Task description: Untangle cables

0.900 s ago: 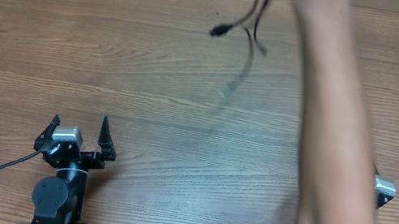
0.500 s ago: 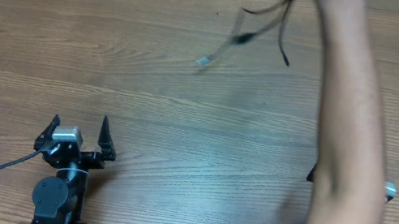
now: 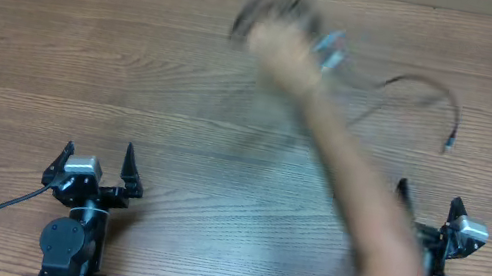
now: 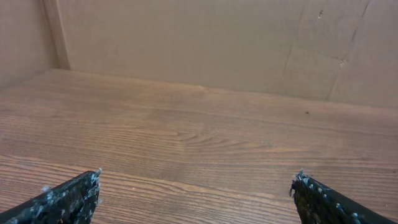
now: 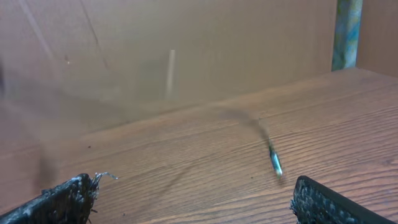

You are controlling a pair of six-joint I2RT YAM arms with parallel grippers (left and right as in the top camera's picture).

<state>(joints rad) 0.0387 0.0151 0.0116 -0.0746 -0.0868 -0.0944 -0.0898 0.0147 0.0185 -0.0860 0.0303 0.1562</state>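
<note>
Thin black cables are in motion over the far middle of the table, blurred, bunched in a person's hand. One strand arcs right and ends in a small plug; the right wrist view shows that plug just above the wood. My left gripper stands open at the near left, nothing between its fingers. My right gripper stands open at the near right, partly hidden by the person's arm, with its fingers wide apart and empty.
A person's bare forearm reaches from the near right edge diagonally to the table's far middle, crossing beside the right arm. A brown wall bounds the far side of the wooden table.
The person's hand has swung from the far right edge down and left to the far middle, carrying the cables. The right gripper has come into sight from behind the arm. Neither gripper moved.
</note>
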